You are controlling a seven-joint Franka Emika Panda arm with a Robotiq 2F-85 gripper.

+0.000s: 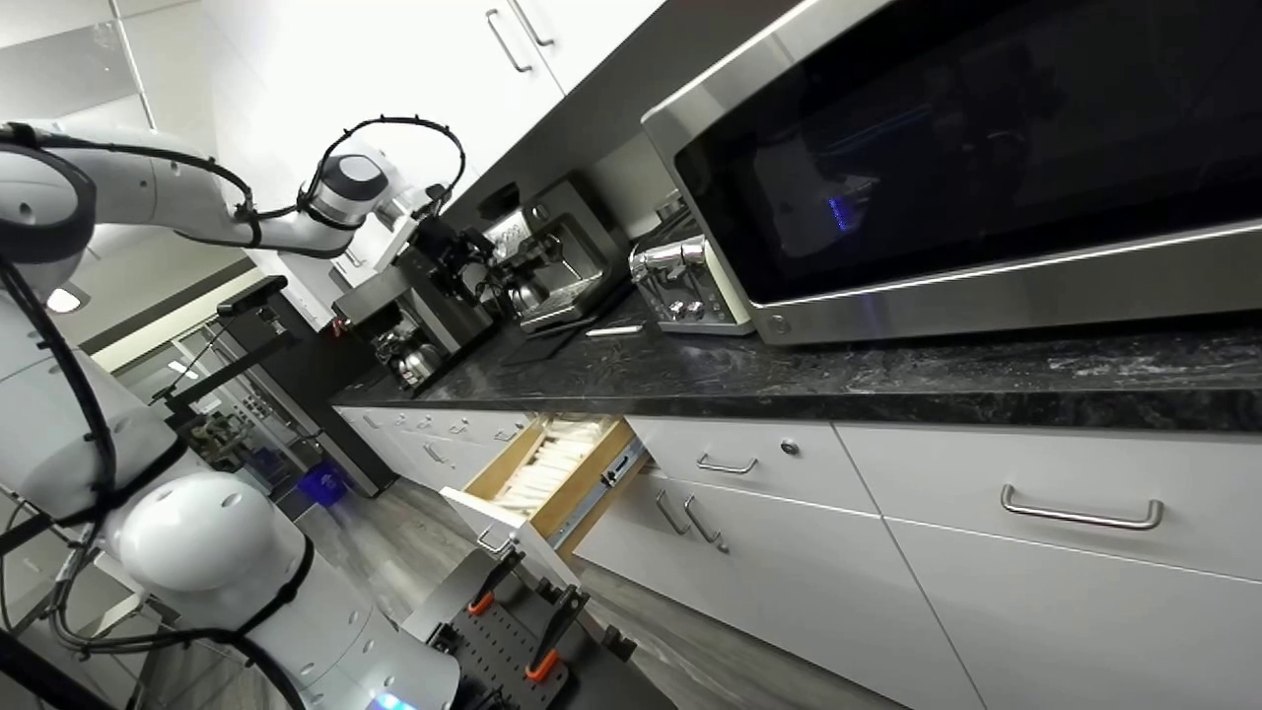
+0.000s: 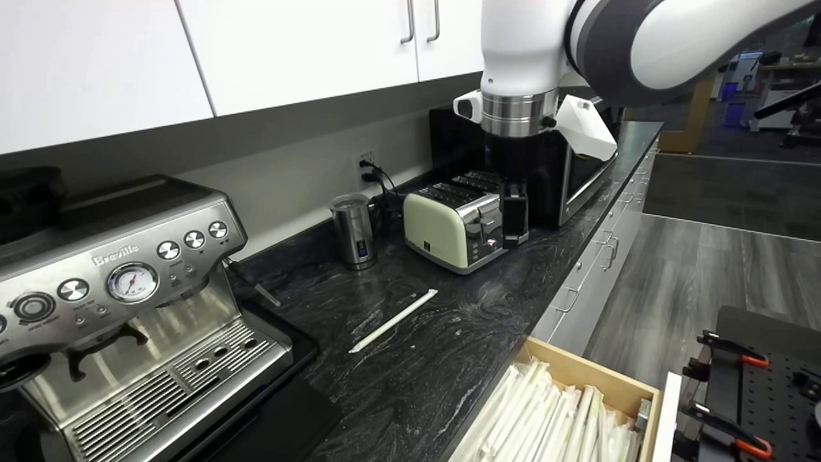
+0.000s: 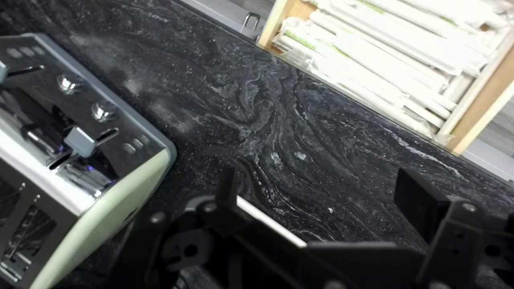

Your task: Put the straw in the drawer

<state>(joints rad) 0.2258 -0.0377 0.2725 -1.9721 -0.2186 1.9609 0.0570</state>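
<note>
A single white wrapped straw (image 2: 393, 322) lies on the dark counter between the espresso machine and the toaster. It also shows in an exterior view (image 1: 613, 330) and partly in the wrist view (image 3: 271, 222), where a finger hides much of it. The narrow drawer (image 1: 577, 483) with light-wood sides is pulled out below the counter and holds many wrapped straws. It shows too in an exterior view (image 2: 577, 369) and at the upper right of the wrist view (image 3: 480, 114). My gripper (image 3: 321, 188) is open and empty above the counter, fingers spread, in front of the toaster (image 2: 515, 215).
The pale green toaster (image 2: 436, 231) stands close beside the gripper. A microwave (image 1: 946, 177) is beyond it. A steel frother (image 2: 355, 231) and an espresso machine (image 2: 141, 276) stand on the counter. White upper cabinets (image 2: 308, 51) hang above. The counter edge borders the open drawer.
</note>
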